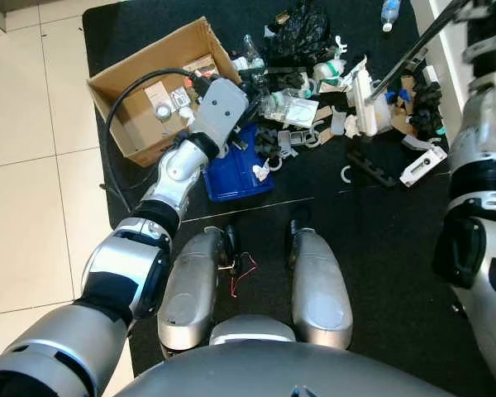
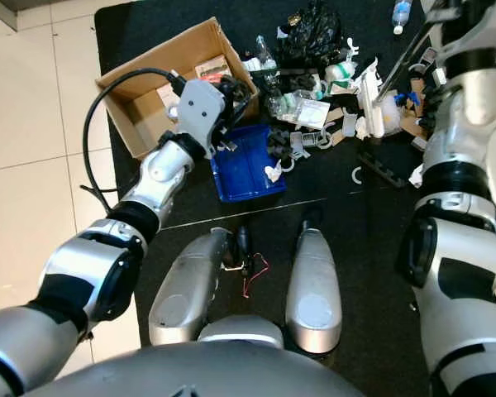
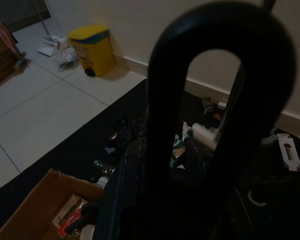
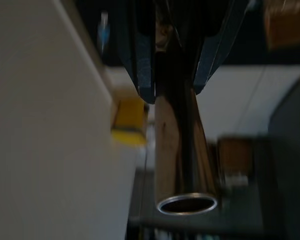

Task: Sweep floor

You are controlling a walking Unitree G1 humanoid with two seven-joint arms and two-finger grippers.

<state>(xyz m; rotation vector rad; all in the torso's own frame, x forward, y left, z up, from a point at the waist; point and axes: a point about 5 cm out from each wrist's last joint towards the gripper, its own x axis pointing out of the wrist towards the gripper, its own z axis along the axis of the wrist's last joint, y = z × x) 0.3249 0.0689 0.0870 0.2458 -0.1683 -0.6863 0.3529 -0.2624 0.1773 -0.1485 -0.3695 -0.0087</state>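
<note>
- The robot stands on a black mat [image 1: 380,248] with a big mess of trash [image 1: 314,107] spread in front of its feet.
- The left gripper [image 2: 231,103] is high above the blue dustpan [image 1: 236,174]. It holds the dustpan's black loop handle [image 3: 217,100], and its jaws look pinched on that handle.
- The dustpan sits on the mat between the cardboard box [image 1: 128,107] and the trash pile, with its open side toward the mess.
- The right gripper [image 4: 172,55] is up high on the right. Its jaws are squeezed around a shiny metal pole [image 4: 182,160], which looks like the broom stick.
- That long stick [image 1: 409,50] slants down into the pile. Its bottom end is lost among white and black bits, so I cannot see the brush well.
- A black bag [image 1: 302,33], a small bottle [image 1: 388,12] and white plastic bits lie in the mess.
- A yellow bin [image 3: 92,47] stands by the far wall.
- I think the step now is pushing trash toward the dustpan. Not much is in the pan yet, so the job seems far from done.
- Next, the broom should drag the pile left across the mat. The dustpan must stay flat and not slide away.
</note>
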